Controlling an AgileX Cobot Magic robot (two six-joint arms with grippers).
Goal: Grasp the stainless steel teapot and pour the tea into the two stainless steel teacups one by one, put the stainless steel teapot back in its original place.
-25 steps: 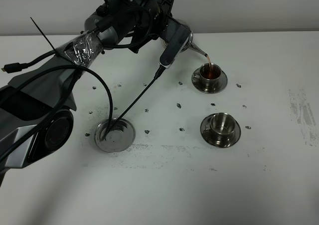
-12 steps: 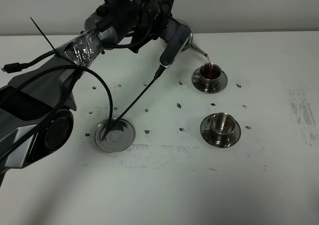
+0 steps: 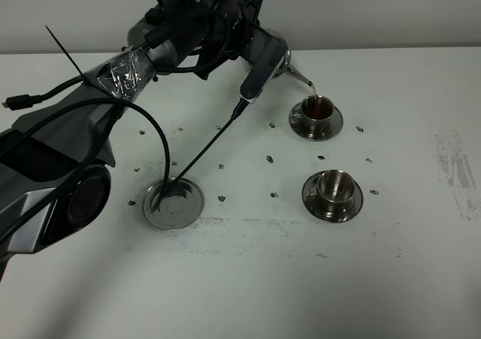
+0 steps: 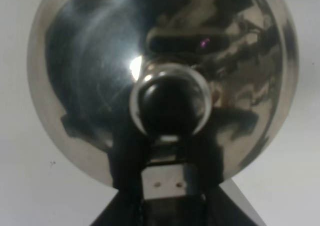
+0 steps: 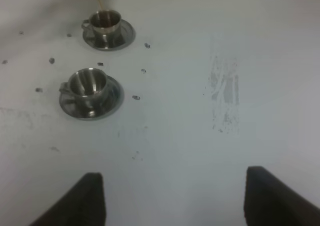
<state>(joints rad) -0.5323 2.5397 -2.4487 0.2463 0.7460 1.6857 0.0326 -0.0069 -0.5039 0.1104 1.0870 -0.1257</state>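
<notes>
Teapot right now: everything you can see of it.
The stainless steel teapot is mirror-shiny steel with a round body, a domed lid with a round knob and a thin curved spout. It is lifted off the table at the far side and tilted spout-down. The left gripper is shut on it and hides most of the body in the high view. A thin reddish-brown stream falls from the spout tip into the far teacup; the spout stays above the cup, not touching it.
</notes>
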